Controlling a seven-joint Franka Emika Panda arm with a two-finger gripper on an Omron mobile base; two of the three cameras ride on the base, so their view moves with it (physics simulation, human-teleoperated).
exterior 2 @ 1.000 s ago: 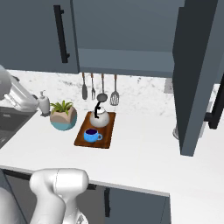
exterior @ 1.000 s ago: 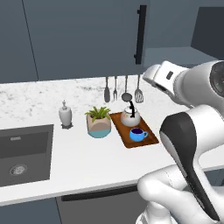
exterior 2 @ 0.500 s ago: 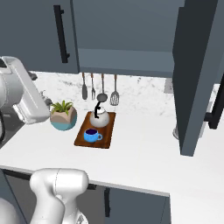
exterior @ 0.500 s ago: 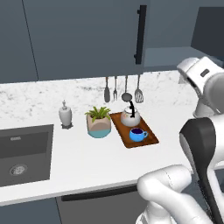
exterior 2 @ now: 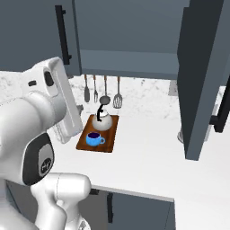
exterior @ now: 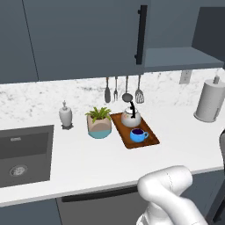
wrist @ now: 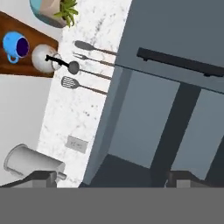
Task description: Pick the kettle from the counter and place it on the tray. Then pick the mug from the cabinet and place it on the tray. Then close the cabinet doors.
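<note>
The white kettle and the blue mug stand together on the brown tray on the white counter. The hand view shows kettle, mug and tray far off at its upper left. My gripper is open with nothing between its fingertips, and it faces the open cabinet. The cabinet's shelf is bare. The left door is shut, while the right door stands swung out.
A plant pot and a white dispenser stand left of the tray, with a dark sink beyond them. Utensils hang on the wall. A paper towel roll stands at the right. The open door's handle juts over the counter.
My arm has swung: it has left the right side of the left base view and now looms large at the left of the right base view. Kettle, mug and tray have not moved.
</note>
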